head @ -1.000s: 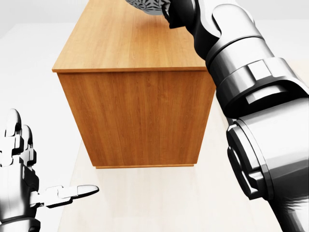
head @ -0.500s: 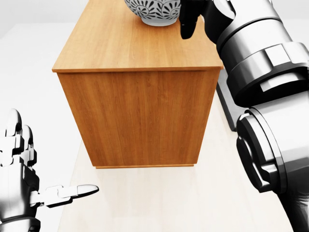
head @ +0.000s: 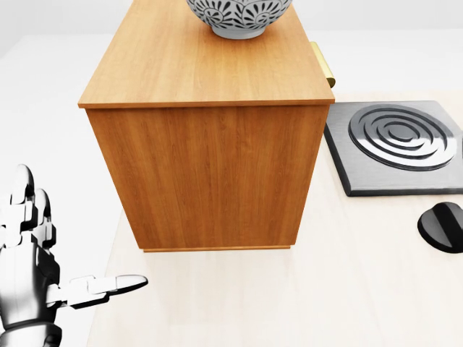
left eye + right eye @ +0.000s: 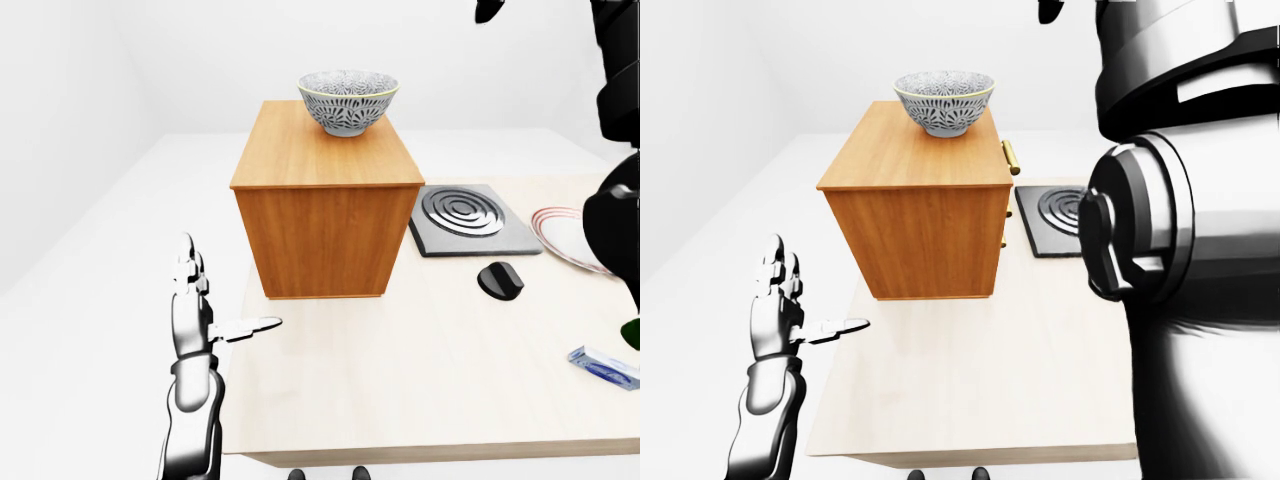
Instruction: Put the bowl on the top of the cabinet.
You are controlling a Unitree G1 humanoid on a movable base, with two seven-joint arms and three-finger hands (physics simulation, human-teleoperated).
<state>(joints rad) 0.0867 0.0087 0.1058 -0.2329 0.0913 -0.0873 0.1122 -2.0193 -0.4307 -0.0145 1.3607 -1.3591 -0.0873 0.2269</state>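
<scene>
The patterned grey-and-white bowl (image 4: 348, 100) stands upright on the top of the wooden cabinet (image 4: 325, 165), toward the top end in the left-eye view; its lower part shows in the head view (image 3: 239, 18). Nothing touches it. My left hand (image 4: 228, 288) is open and empty, low at the left, beside the table's left edge and apart from the cabinet. My right arm (image 4: 1180, 200) is raised at the right and fills much of the right-eye view. Only a dark fingertip (image 4: 488, 10) of the right hand shows at the top edge, well above and right of the bowl.
The cabinet stands on a pale table (image 4: 400, 390). Right of it lie a dark square burner plate (image 4: 465, 215), a black knob (image 4: 500, 280), a plate (image 4: 570, 240) and a small blue-clear item (image 4: 605, 365). A gold handle (image 3: 323, 65) sticks out from the cabinet's right side.
My right hand and arm have lifted away from the bowl and out of the head view, uncovering the burner plate and the knob. The bowl stays on the cabinet. The left hand has not moved.
</scene>
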